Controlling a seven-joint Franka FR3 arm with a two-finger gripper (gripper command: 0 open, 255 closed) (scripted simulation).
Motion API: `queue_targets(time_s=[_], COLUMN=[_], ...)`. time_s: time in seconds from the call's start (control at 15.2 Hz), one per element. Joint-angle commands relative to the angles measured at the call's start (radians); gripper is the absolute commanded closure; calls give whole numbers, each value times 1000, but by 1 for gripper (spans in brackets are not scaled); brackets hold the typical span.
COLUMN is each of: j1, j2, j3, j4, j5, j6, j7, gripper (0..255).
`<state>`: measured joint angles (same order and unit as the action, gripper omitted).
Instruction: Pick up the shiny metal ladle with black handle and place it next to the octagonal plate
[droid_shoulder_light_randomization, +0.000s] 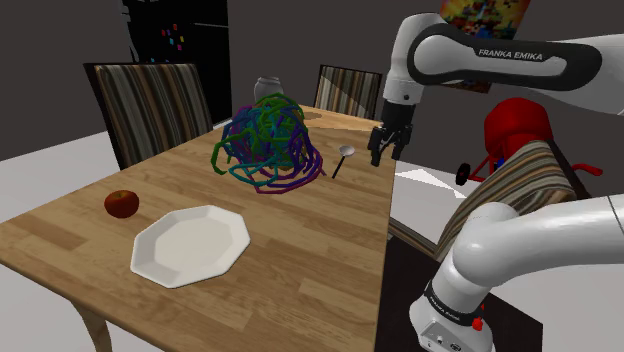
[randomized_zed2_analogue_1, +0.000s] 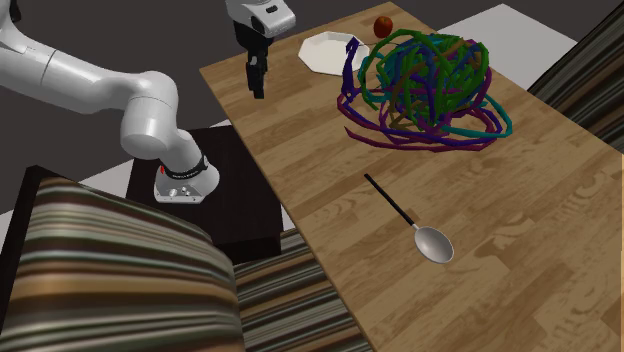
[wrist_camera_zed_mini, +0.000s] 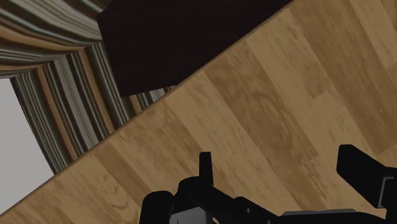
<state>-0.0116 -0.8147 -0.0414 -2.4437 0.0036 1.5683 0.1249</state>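
Presently find the fingers (droid_shoulder_light_randomization: 385, 146) spread wide and holding nothing, hung above one long edge of the desk (droid_shoulder_light_randomization: 300, 260). Confirm the same in the wrist view: fingers apart, bare wood between them. Locate the ladle (randomized_zed2_analogue_1: 405, 214) lying flat on the desk, lower than the fingers and off to one side, well apart from them and not between them; handle tip nearer the fingers than the shiny bowl, judging by the second exterior view. Note a tangle of coloured cords (droid_shoulder_light_randomization: 268, 145) just beside the ladle, on the side toward the white octagonal plate (droid_shoulder_light_randomization: 190, 245); note a red apple (droid_shoulder_light_randomization: 121, 203) beyond that plate, farthest from the fingers. Judge the step in hand as the approach, with no grasp begun. Recommend: carry the fingers over the middle of the thin black handle, turn the wrist to set them across it rather than along it, descend straight, and close only with the handle centred between them. Keep the spread wide until low, given a slim handle lying close to the wood. Stay clear of the cords on the way in: risk of snagging a loop and dragging the heap. Lift level, to avoid a swing from the bowl end.
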Motion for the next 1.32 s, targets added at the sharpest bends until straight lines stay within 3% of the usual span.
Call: queue_targets(time_s=[0.0, 0.59, 1.25], j1=[0, -73, -141], j2=[0, 362, 743], j3=[0, -7, -51], j4=[0, 146, 401], j5=[0, 1, 7], j6=[0, 194, 295], j7=[0, 160, 317], gripper=[0, 0, 0])
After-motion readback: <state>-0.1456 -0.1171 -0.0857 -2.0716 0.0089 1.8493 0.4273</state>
